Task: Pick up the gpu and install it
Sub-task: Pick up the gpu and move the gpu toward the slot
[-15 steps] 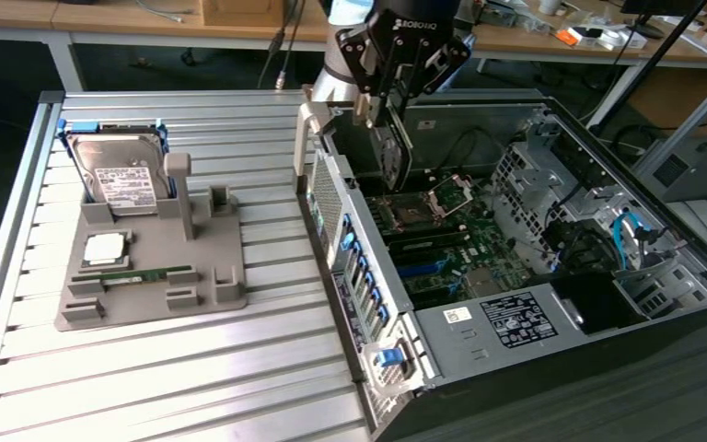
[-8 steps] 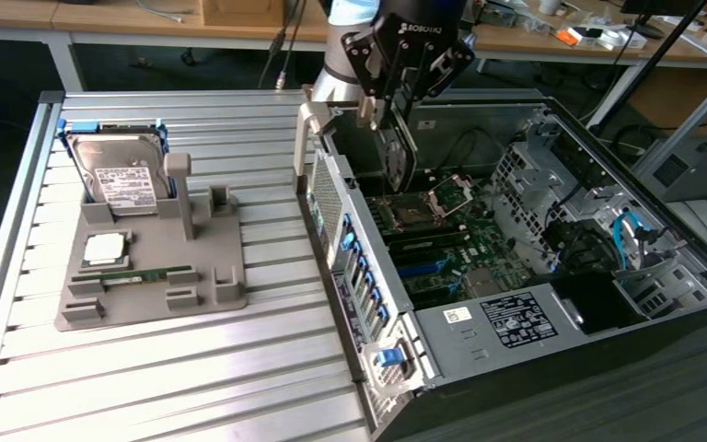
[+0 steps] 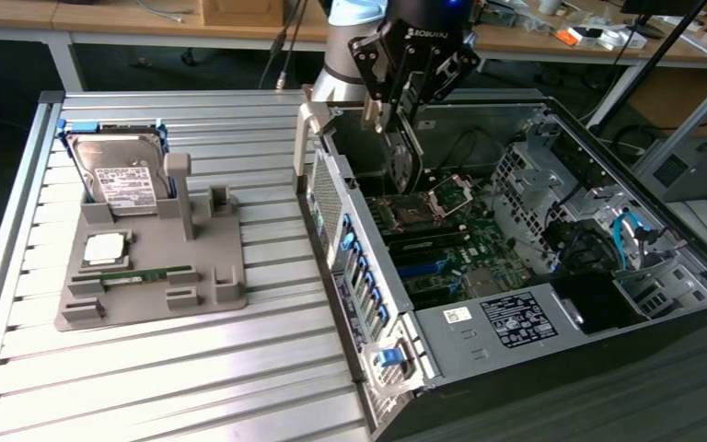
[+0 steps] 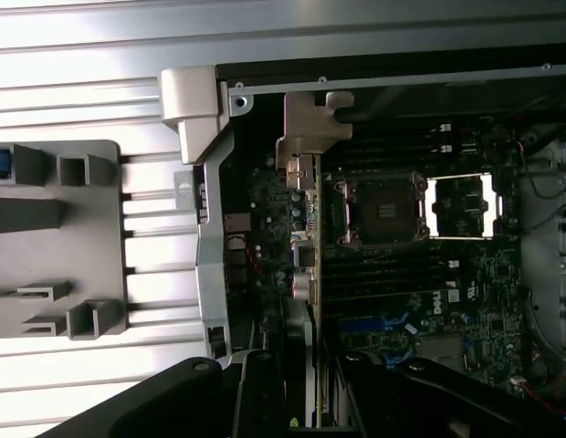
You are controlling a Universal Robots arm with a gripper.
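A ribbed aluminium table point(image 3: 144, 378) fills the lower left of the exterior view, with workbenches behind it. At upper centre the black two-finger gripper point(image 3: 400, 112) has its fingers pinched on the top edge of the gpu point(image 3: 407, 166), a thin flat dark card with a silver metal end bracket. The card hangs on edge inside the open black-and-silver computer case point(image 3: 327, 198), just above the green motherboard point(image 3: 458, 253) and near the square processor socket point(image 3: 407, 214).

It looks light and stiff but fragile. I judge the bare upper edge the safe hold, well away from its contacts. Seen edge-on, its faces and lower connector are hard to make out, and I cannot tell whether it touches a slot.

At upper left a grey moulded holder point(image 3: 144, 295) carries a silver hard drive point(image 3: 118, 175).
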